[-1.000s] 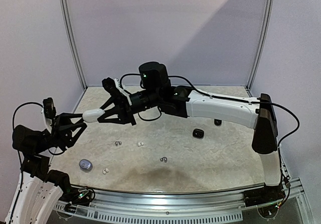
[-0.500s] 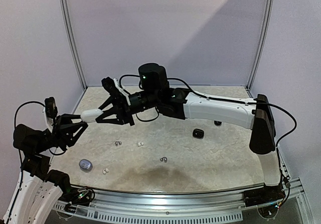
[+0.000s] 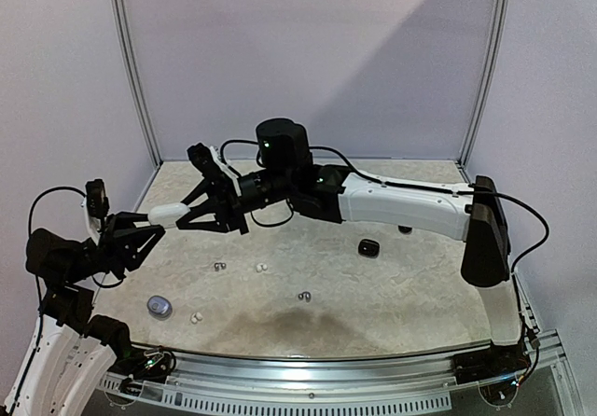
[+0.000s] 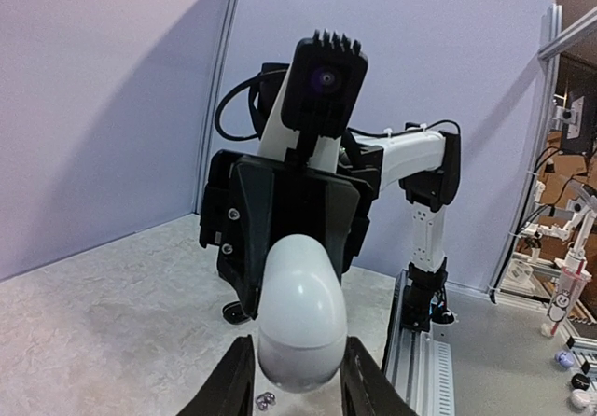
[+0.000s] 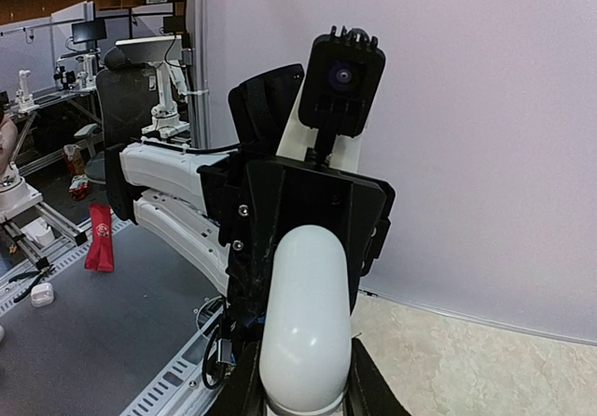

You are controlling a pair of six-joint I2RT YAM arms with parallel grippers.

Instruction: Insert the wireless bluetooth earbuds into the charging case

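A white pebble-like charging case (image 3: 168,214) hangs in the air over the table's left side, held at one end. My right gripper (image 3: 184,215) is shut on its right end, and in the right wrist view the case (image 5: 303,327) fills the space between the fingers. My left gripper (image 3: 152,223) faces it, with both fingers still closing around the left end of the case (image 4: 300,309). Earbuds lie loose on the table: a silvery one (image 3: 220,267), a white one (image 3: 261,269), another silvery one (image 3: 304,296) and a white one (image 3: 196,318).
A small silvery round case (image 3: 159,306) lies at the front left. A black case (image 3: 369,246) and a small black item (image 3: 405,228) sit at the right. Walls enclose the back and sides, and a metal rail (image 3: 326,365) runs along the near edge.
My left jaws have narrowed around the white case. The right arm has carried the case slightly left, toward the left gripper.
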